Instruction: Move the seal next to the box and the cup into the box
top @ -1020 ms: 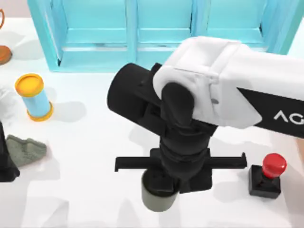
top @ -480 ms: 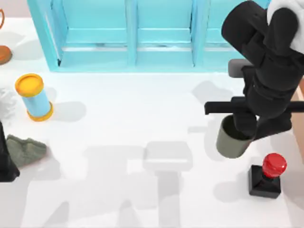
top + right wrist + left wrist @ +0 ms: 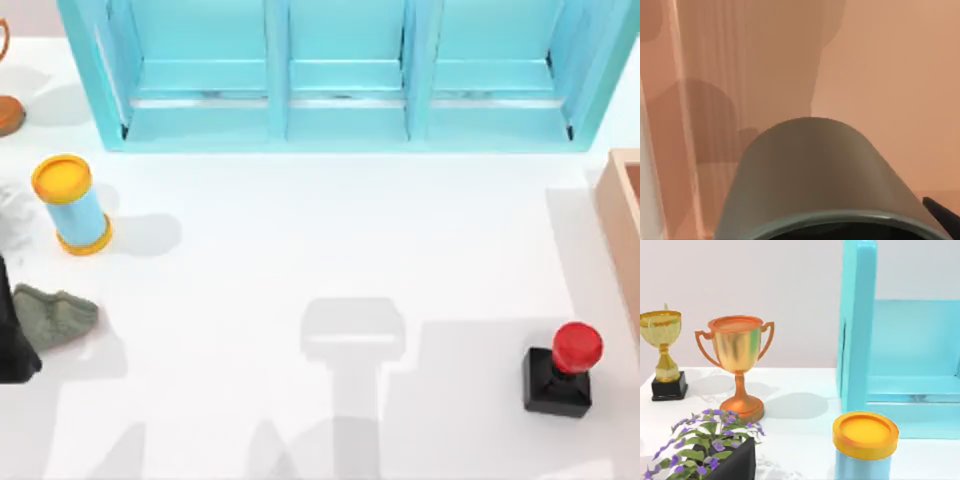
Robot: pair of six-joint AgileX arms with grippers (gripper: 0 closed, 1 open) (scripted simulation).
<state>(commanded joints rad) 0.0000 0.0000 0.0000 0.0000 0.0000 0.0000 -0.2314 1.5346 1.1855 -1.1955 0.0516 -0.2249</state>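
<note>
The seal (image 3: 560, 370), a black cube with a red knob, stands upright at the table's front right, a short way left of the box. The box's tan wall (image 3: 618, 215) shows at the right edge of the top view. In the right wrist view the olive-green cup (image 3: 815, 170) hangs close under the camera, over the box's reddish-brown inside (image 3: 890, 75). My right gripper is shut on the cup, with one black fingertip (image 3: 942, 210) showing beside the rim. My left arm is parked at the table's left edge, seen as a dark part (image 3: 12, 340).
A big turquoise shelf unit (image 3: 340, 70) spans the back. A blue cylinder with yellow ends (image 3: 72, 205) stands at the left, with a grey-green lump (image 3: 55, 315) in front of it. An orange trophy (image 3: 737, 365), a gold trophy (image 3: 662, 355) and a potted plant (image 3: 710, 450) stand beyond.
My right arm carried the cup from the table's front middle to the right and out of the top view, over the box. The seal has not moved.
</note>
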